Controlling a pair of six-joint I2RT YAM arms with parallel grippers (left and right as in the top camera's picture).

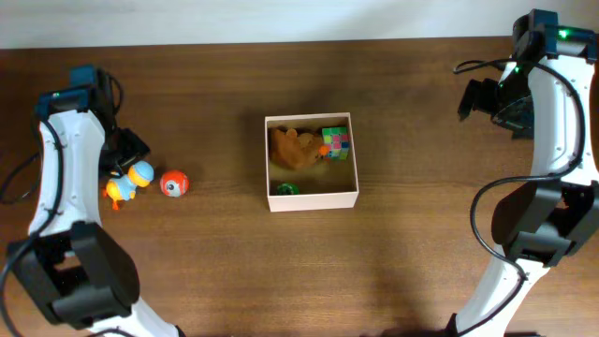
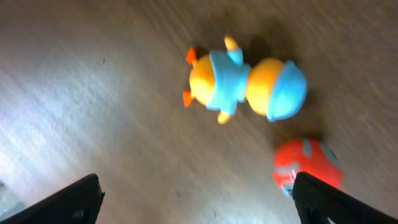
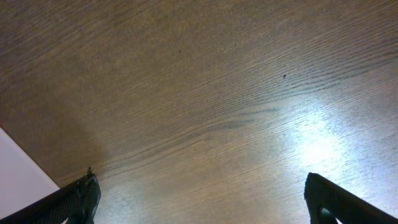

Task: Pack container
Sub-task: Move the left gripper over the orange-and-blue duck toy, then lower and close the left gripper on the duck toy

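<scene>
The container (image 1: 314, 198), a square white box with a tan floor, sits mid-table. It holds a brown plush toy (image 1: 293, 148), a multicoloured cube (image 1: 336, 141) and a small green item (image 1: 286, 188). An orange and blue duck toy (image 1: 128, 182) and a red ball (image 1: 173, 183) lie on the table at the left. My left gripper (image 1: 126, 150) hovers just behind the duck, open and empty. The left wrist view shows the duck (image 2: 245, 84) and the ball (image 2: 306, 165) ahead of the open jaws (image 2: 196, 205). My right gripper (image 1: 477, 98) is open and empty over bare table at the far right (image 3: 205, 202).
The brown wooden table (image 1: 421, 243) carries everything. Its back edge meets a white surface along the top of the overhead view. A white patch (image 3: 22, 180) shows at the lower left of the right wrist view.
</scene>
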